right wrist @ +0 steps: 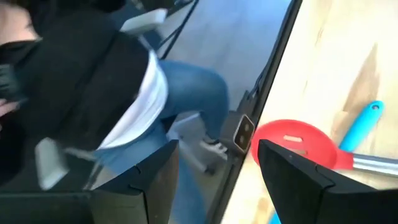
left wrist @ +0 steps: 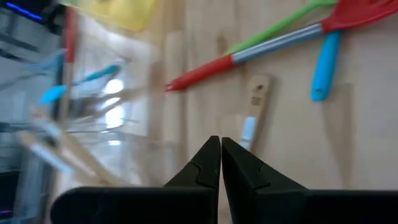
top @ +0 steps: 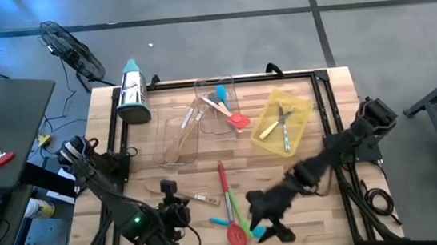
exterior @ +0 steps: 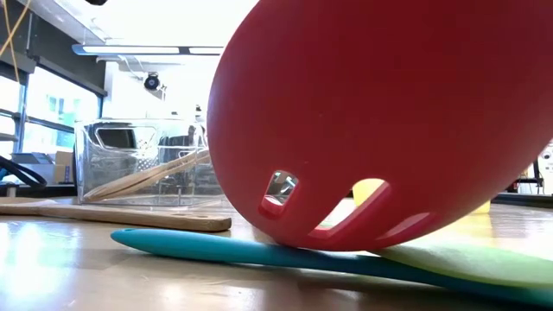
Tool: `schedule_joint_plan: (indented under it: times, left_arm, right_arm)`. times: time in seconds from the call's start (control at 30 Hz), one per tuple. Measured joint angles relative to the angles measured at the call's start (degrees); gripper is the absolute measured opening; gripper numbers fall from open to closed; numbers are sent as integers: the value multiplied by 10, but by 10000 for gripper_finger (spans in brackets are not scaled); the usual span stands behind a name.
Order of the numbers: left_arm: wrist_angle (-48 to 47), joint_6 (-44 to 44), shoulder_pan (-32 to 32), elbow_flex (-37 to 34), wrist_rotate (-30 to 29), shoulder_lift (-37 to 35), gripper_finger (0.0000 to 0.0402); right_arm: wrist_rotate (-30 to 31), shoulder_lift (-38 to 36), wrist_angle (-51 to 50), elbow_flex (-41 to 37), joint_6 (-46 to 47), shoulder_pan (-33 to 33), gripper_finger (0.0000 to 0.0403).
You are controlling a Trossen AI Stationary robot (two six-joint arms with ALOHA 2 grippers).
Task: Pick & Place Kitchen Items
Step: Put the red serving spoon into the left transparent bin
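The red slotted spatula lies near the table's front edge, long axis running front to back, head at the front. Right gripper hovers just beside the head, fingers half open and empty. Left gripper is pinched closed, empty, by a wooden utensil.

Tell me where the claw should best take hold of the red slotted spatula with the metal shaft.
Probably the bare metal shaft of the red slotted silicone spatula, reached from straight above with the jaws across it. It lies flat and slim, while its wide head rests on the teal spatula and green spatula. The open right claw is nearest.
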Motion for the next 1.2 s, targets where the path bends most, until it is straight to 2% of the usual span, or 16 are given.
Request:
schedule_joint_plan:
  times: [0.1, 0.23, 0.33, 0.47, 0.57, 0.7, 0.8, 1.03, 1.2]
  left_arm:
    - [45, 32, 14, 0, 44, 0, 30]
    - [107, 88, 28, 0, 98, 0, 85]
    - [148, 139, 31, 0, 111, 0, 134]
    - [187, 229, 30, 0, 111, 0, 183]
    - [212, 318, 30, 0, 114, 0, 203]
    - [245, 463, 30, 0, 141, 19, 206]
    - [281, 524, 34, 0, 177, 39, 207]
    - [335, 547, 60, 0, 190, 95, 207]
    - [345, 547, 68, 0, 204, 122, 207]
  right_arm:
    - [89, 0, 23, 0, 25, 44, 210]
    - [196, 2, 55, 0, 50, 95, 210]
    - [265, 11, 79, 0, 70, 126, 210]
    - [318, 37, 108, 0, 109, 156, 210]
    - [335, 62, 136, 0, 141, 168, 210]
    - [338, 96, 186, 0, 173, 176, 210]
    - [337, 114, 227, 0, 174, 177, 210]
    - [331, 126, 280, 0, 157, 180, 210]
    - [332, 126, 286, 0, 99, 180, 210]
